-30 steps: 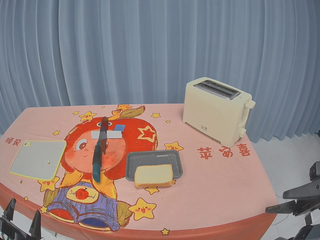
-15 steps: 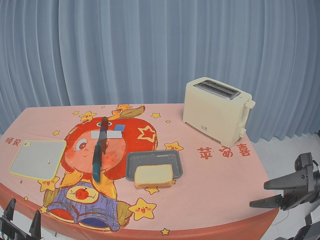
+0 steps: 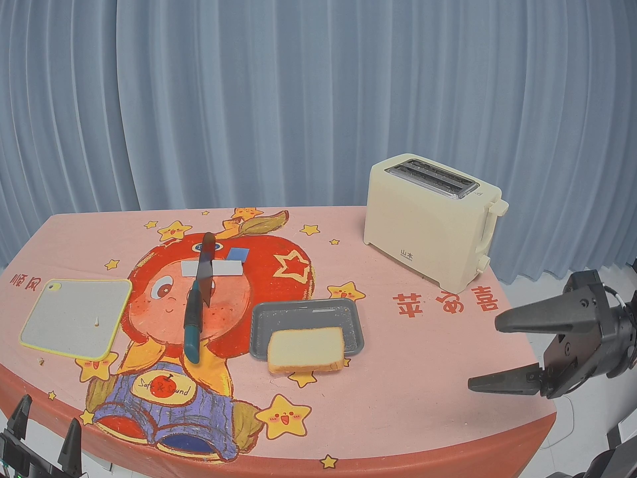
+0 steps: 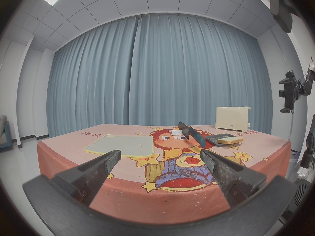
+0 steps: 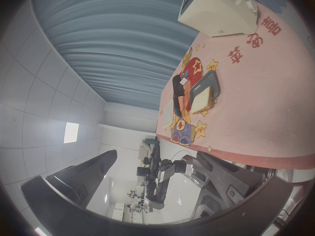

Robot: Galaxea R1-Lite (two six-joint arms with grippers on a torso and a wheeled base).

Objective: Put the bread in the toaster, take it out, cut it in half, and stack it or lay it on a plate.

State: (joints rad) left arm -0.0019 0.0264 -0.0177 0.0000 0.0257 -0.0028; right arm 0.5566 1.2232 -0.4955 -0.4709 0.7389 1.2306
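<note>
Currently the right claw hangs over the right edge of the counter, its two dark fingers spread wide and holding nothing, one finger above the other. The left claw sits low at the near left corner of the counter, also spread and empty. The bread, a single pale slice, lies flat on the near edge of a grey tray in the middle of the counter, and its front appears to overhang the rim toward the robot. A cream toaster stands at the far right with its two slots facing up and empty. A knife with a teal handle lies just left of the tray, and a cutting board with a yellow border lies well apart at the far left. Judging from this layout, the first step, picking up the bread, is not yet done. The slice looks soft, so a hard squeeze could crush or tear it. Because it rests on the tray's rim, a low finger could nudge the tray or tip the slice off. The toaster slots look narrow, so a tilted slice could catch on the top instead of dropping in.
</note>
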